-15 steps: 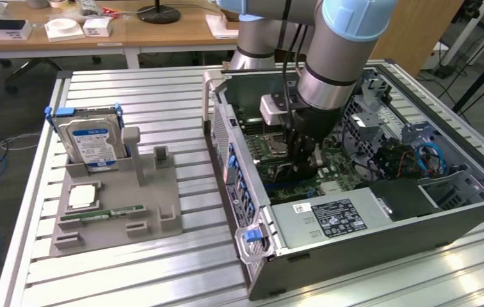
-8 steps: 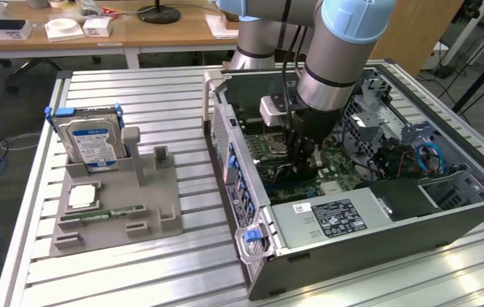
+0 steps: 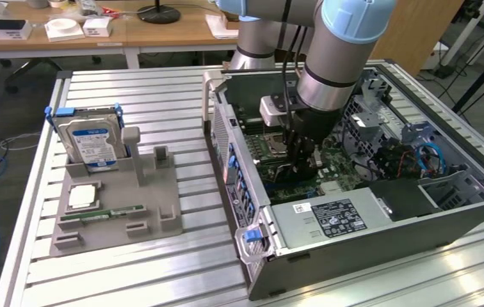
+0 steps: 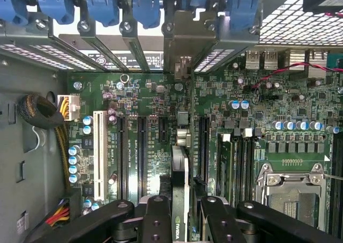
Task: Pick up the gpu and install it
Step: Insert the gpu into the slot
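Silver aluminium slats formed the table (image 3: 139, 275), which carried an open computer case (image 3: 413, 224) on the exterior view's right and a grey holder (image 3: 161, 192) on its left. The arm (image 3: 336, 70) reached down into the case, its gripper (image 3: 298, 167) low over the green motherboard (image 3: 289, 192).

In the wrist view the black fingers (image 4: 155, 221) pinched the gpu (image 4: 179, 200) from both sides. It was held edge-on and upright between them, a thin dark card directly above the motherboard (image 4: 150, 103), in line with the row of black expansion slots (image 4: 142, 152) beside a white slot (image 4: 99, 152). Whether its edge had entered a slot could not be told. Blue latches (image 4: 144, 4) lined the case's rear wall beyond the card.

On the holder, a hard drive (image 3: 93, 144) with a blue-white label stood upright at the far end, and a narrow green memory stick (image 3: 101, 213) lay flat nearer the front. Wooden desks (image 3: 173, 32) stood far behind.
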`<state>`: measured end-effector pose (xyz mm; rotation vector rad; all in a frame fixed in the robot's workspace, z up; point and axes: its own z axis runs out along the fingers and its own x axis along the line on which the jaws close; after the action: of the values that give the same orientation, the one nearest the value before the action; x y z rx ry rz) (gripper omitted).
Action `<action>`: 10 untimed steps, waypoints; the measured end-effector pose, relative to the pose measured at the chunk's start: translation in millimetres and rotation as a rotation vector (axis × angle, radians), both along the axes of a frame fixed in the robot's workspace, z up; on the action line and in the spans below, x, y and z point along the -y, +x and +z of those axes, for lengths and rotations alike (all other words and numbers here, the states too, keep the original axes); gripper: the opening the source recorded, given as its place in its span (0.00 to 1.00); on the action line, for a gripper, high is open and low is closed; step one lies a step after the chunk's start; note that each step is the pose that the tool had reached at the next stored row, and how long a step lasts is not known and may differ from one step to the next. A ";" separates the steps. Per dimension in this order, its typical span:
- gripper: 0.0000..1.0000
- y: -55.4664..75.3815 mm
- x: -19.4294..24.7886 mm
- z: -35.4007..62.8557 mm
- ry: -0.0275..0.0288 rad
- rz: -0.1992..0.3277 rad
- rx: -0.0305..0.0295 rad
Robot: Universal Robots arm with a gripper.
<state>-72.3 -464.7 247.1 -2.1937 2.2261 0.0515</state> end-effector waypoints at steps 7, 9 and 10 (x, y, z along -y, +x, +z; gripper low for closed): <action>0.26 0.0 0.0 -2.3 -0.0001 0.000 0.0002; 0.26 -0.1 0.1 -2.7 -0.0005 0.000 0.0001; 0.26 0.0 0.1 -3.0 -0.0006 0.000 0.0002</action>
<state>-72.3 -464.8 244.1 -2.1942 2.2261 0.0507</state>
